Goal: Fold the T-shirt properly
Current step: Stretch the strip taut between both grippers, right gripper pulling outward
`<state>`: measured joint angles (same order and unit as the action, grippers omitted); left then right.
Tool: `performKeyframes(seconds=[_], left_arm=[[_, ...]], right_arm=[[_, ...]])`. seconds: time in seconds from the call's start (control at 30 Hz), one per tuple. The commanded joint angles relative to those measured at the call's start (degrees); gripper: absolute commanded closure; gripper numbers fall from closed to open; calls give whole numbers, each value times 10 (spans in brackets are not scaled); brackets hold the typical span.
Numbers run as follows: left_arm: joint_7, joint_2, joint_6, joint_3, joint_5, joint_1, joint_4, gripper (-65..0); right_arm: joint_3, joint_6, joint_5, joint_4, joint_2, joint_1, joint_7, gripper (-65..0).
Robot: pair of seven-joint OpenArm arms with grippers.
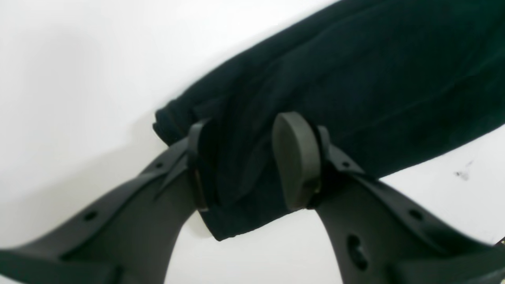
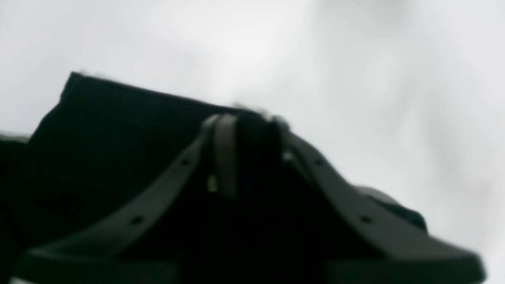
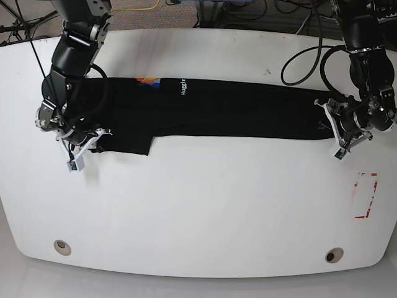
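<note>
The black T-shirt (image 3: pixel 236 108) lies as a long narrow strip across the white table (image 3: pixel 205 205), with white lettering near its middle. At its right end, my left gripper (image 3: pixel 335 127) is part open above the cloth, holding nothing. In the left wrist view the cloth (image 1: pixel 375 79) fills the gap between the left gripper's (image 1: pixel 244 157) two fingers. My right gripper (image 3: pixel 84 139) is at the strip's left end. In the blurry right wrist view its fingers (image 2: pixel 225 154) stand close together, with black cloth (image 2: pixel 118 130) pinched between them.
A red rectangular outline (image 3: pixel 366 195) is marked on the table at the right, near the left arm. Two round fittings (image 3: pixel 62 247) (image 3: pixel 333 255) sit near the front edge. Cables (image 3: pixel 304 59) trail over the back right of the table.
</note>
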<state>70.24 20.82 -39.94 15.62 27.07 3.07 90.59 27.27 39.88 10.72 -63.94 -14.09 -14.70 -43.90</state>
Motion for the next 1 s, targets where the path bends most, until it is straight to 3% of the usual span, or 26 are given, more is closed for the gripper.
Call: performKeyframes(seconds=[0.0, 0.3, 0.97], left_arm=[[-7, 9, -1, 4, 7, 9, 10, -247], [-7, 9, -1, 4, 5, 1, 7, -247], [-9, 23, -1, 3, 4, -23, 6, -247]], right_arm=[[-1, 1, -2, -9, -6, -9, -7, -3], [2, 1, 4, -114, -5, -6, -19, 0], [60, 1, 4, -370, 11, 83, -199, 0]])
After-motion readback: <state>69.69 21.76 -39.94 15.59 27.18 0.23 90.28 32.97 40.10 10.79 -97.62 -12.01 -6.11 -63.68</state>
